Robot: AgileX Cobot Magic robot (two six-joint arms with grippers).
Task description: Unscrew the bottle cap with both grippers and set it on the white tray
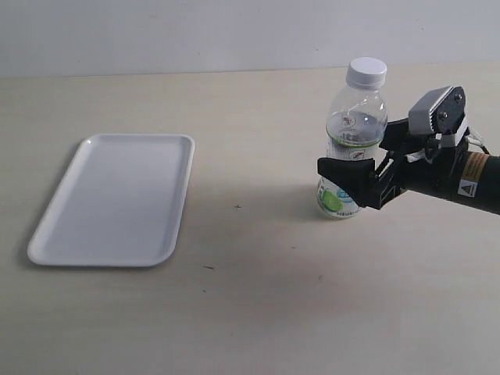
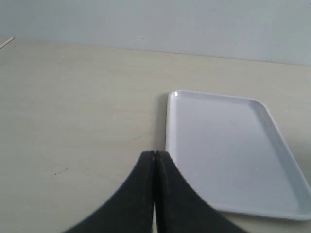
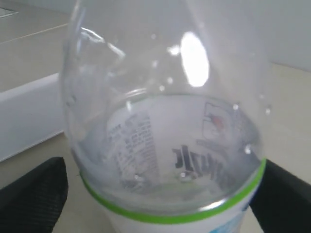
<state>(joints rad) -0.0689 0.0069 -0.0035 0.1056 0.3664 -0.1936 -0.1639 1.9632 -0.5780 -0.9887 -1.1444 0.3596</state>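
The clear bottle (image 1: pixel 353 133) stands upright on the table with its white bottle cap (image 1: pixel 366 72) screwed on. My right gripper (image 1: pixel 361 168) comes in from the right and stands open, one black finger on each side of the labelled lower body. Up close, the bottle (image 3: pixel 165 121) fills the space between the fingers (image 3: pixel 39 194); I cannot tell if they touch it. The white tray (image 1: pixel 117 195) lies empty at the left. My left gripper (image 2: pixel 154 153) is shut and empty, hovering by the tray's (image 2: pixel 228 150) near corner; the exterior view does not show it.
Beige tabletop (image 1: pixel 258 312) stretches between tray and bottle, with a pale wall behind it. In the right wrist view the tray's edge (image 3: pixel 24 116) shows behind the bottle.
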